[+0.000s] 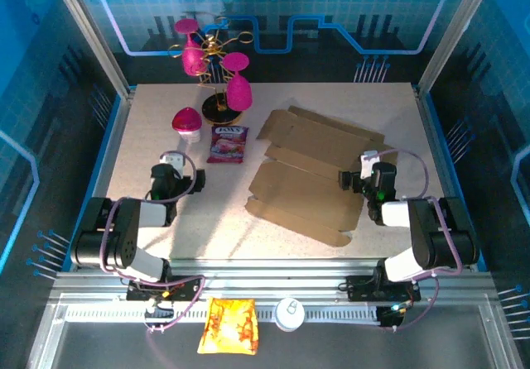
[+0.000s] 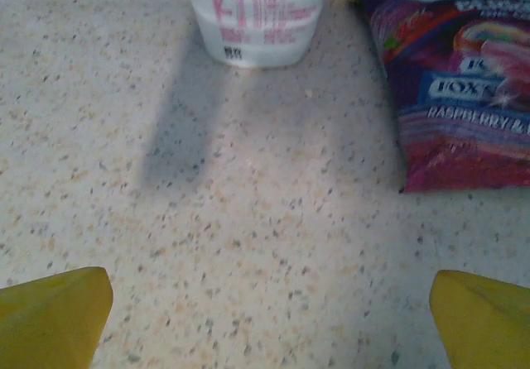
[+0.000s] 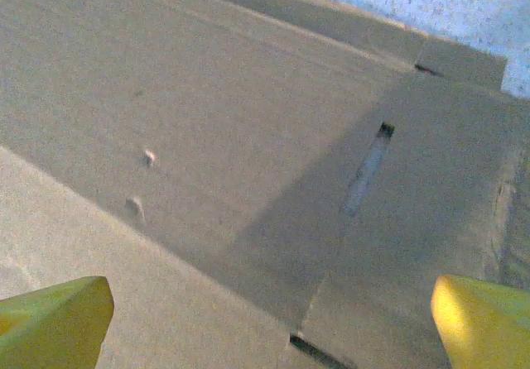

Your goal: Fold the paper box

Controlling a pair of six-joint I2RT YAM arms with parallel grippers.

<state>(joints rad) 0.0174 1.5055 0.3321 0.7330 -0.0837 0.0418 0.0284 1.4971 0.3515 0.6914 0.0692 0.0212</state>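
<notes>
Top external view: the speckled table point(image 1: 215, 220) carries the paper box point(image 1: 310, 174), which lies unfolded and flat on its right half, a plain brown sheet of creased panels and flaps turned at an angle to the table edges. The right arm reaches forward from its base so that the right gripper point(image 1: 358, 174) sits over the right-hand edge of the cardboard. In the right wrist view its two yellow fingers point(image 3: 54, 319) stand spread wide at the lower corners, nothing between them, with the paper box point(image 3: 248, 154) below showing a crease and a narrow slot. The left gripper point(image 1: 171, 164) is over bare table on the left, well apart from the box. In the left wrist view the left gripper point(image 2: 267, 319) also has its yellow fingers point(image 2: 50, 315) spread wide and holding nothing, above the speckled table point(image 2: 248, 220).

At the back, left of centre, stands a gold rack point(image 1: 217, 63) hung with pink glasses. Near it lies a pink snack packet point(image 1: 228, 143) point(image 2: 464, 79), and just beside that a white container point(image 1: 187, 123) point(image 2: 252, 13) with a pink lid. An orange packet point(image 1: 229, 326) and a small white disc point(image 1: 290, 313) rest on the front rail.
</notes>
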